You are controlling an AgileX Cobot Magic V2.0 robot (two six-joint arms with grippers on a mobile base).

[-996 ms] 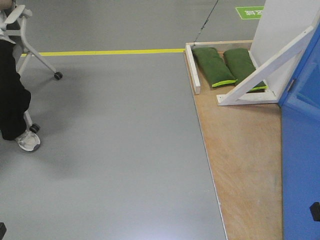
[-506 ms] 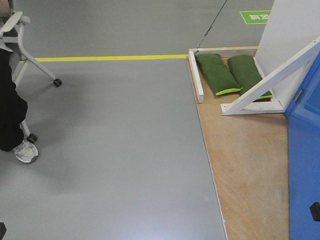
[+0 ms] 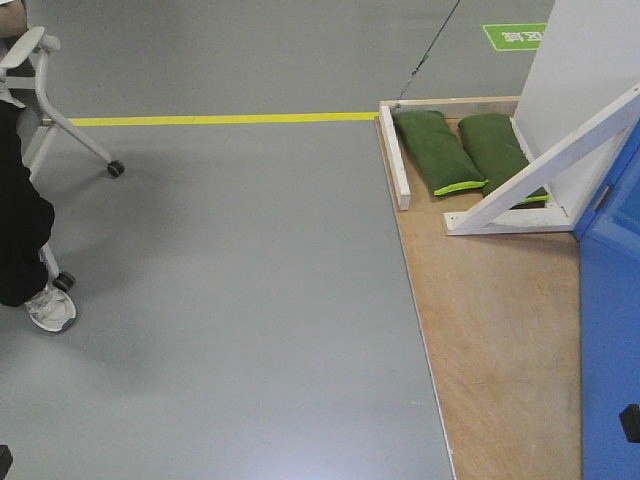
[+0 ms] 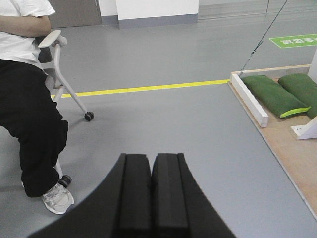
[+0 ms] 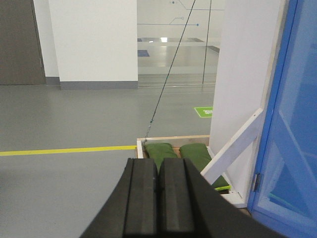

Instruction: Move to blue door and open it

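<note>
The blue door (image 3: 610, 330) is a glossy bright-blue panel at the right edge of the front view, standing on a wooden floor board (image 3: 495, 330). It also fills the right edge of the right wrist view (image 5: 292, 119), with a steel hinge (image 5: 255, 182) on its frame. Its handle is out of view. My left gripper (image 4: 151, 161) is shut and empty, over grey floor. My right gripper (image 5: 158, 166) is shut and empty, pointing at the green sandbags from a distance.
A white diagonal brace (image 3: 540, 165) props a white panel (image 3: 585, 70). Two green sandbags (image 3: 460, 150) lie on the board behind a white batten (image 3: 393, 155). A seated person (image 4: 27, 99) on a wheeled chair (image 3: 60, 110) is at the left. A yellow floor line (image 3: 220, 118) crosses.
The view has shifted: the door, brace and sandbags slid right and slightly down in the frame, the person slid left. Both grippers stayed shut.
</note>
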